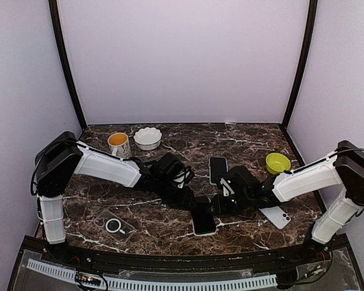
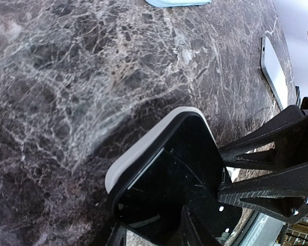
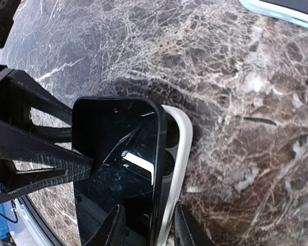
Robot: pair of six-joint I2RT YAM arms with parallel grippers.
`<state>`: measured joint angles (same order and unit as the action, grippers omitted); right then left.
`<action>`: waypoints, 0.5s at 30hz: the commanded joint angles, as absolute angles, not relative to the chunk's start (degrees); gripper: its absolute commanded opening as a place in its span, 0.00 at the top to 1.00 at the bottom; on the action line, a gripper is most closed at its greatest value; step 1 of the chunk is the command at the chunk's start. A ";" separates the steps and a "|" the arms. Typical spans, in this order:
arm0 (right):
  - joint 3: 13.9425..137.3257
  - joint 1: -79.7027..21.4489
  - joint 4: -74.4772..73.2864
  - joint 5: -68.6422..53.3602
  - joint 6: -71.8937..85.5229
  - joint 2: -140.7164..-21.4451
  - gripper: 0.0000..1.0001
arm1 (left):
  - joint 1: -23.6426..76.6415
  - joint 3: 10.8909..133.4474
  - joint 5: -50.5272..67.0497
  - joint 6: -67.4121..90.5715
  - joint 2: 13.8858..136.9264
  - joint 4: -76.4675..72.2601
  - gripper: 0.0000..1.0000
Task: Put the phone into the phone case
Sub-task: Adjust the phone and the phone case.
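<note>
From above, the left gripper (image 1: 193, 201) and right gripper (image 1: 217, 205) are meeting over the phone (image 1: 204, 219), mid-table (image 1: 161, 233).

Left wrist: the phone (image 2: 169, 189) is lying askew on the white phone case (image 2: 143, 146). The left gripper (image 2: 151, 237) is showing parted fingers; I cannot tell whether it is clamping.

Right wrist: the right gripper (image 3: 150, 228) is straddling the phone (image 3: 115, 154) and the phone case (image 3: 180, 148) rim, fingers apart; I cannot tell whether it is clamping.

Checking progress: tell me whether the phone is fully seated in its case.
No: the phone sits askew, leaving one side of the white case uncovered.
</note>
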<state>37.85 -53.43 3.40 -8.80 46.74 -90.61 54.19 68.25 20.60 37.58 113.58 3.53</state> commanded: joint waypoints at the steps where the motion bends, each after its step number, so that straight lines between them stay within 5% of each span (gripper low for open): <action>1: 37.81 -55.48 2.46 -7.28 47.95 -89.21 0.67 | 55.09 70.03 19.94 33.88 113.66 4.80 0.64; 15: 37.43 -59.78 -6.04 -5.77 50.81 -85.23 0.57 | 56.92 68.40 16.91 30.94 109.42 10.14 0.58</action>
<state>38.44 -57.41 -5.23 -5.45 48.27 -86.54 55.20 68.97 18.55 32.88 113.30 5.72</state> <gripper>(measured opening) 0.449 0.412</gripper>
